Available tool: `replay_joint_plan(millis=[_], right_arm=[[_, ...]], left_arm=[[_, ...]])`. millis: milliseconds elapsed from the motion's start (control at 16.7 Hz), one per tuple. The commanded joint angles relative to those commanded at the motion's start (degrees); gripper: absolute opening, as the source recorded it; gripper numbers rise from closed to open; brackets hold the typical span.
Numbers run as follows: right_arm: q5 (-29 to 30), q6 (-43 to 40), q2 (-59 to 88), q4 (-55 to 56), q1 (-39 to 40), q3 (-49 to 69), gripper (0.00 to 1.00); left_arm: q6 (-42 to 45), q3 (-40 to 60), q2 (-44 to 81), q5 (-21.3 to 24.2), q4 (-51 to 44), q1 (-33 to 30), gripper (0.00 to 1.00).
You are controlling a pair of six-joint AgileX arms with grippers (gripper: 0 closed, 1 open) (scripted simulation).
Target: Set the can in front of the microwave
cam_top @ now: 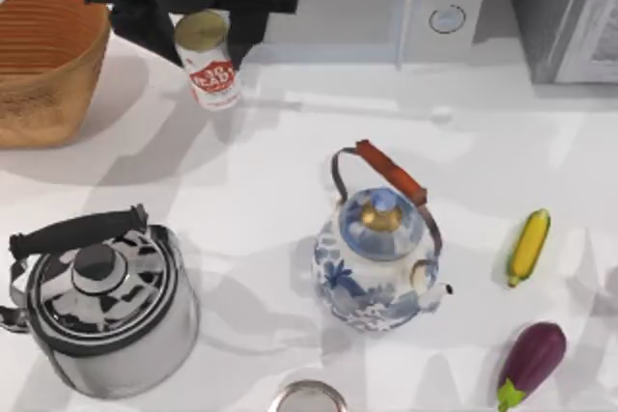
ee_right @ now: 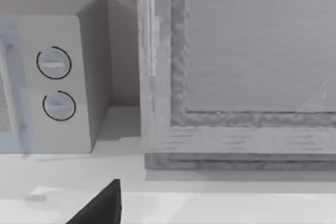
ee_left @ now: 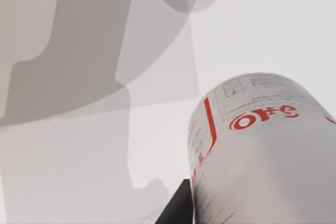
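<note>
**Can held in front of the microwave's left end**

You see the left gripper (cam_top: 198, 9) at the table's back left, its black fingers clamped on the can (cam_top: 207, 58). The can hangs tilted, gold top toward the microwave (cam_top: 362, 2), just before its window door and beside the wicker basket (cam_top: 43, 60). Whether the can touches the table (cam_top: 290, 171) you cannot tell. The right gripper's opening cannot be judged.
</note>
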Motion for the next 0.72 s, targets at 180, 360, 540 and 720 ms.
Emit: replay_joint_plan(millis=[180,360,540,720], right_arm=[[0.00,0.00,0.00,0.00,0.00,0.00,1.00],[0.00,0.00,0.00,0.00,0.00,0.00,1.00],[0.00,0.00,0.00,0.00,0.00,0.00,1.00],[0.00,0.00,0.00,0.00,0.00,0.00,1.00]], left_arm=[[-8.75,3.63,7.20,-0.48,-1.02,-3.85,0.00],[-13.17,4.84,11.62,-0.52,-1.81,-5.36,0.00],[-13.59,4.92,12.10,-0.51,-1.88,-5.47,0.00],[-13.47,4.83,12.21,-0.42,-1.83,-5.21,0.00]])
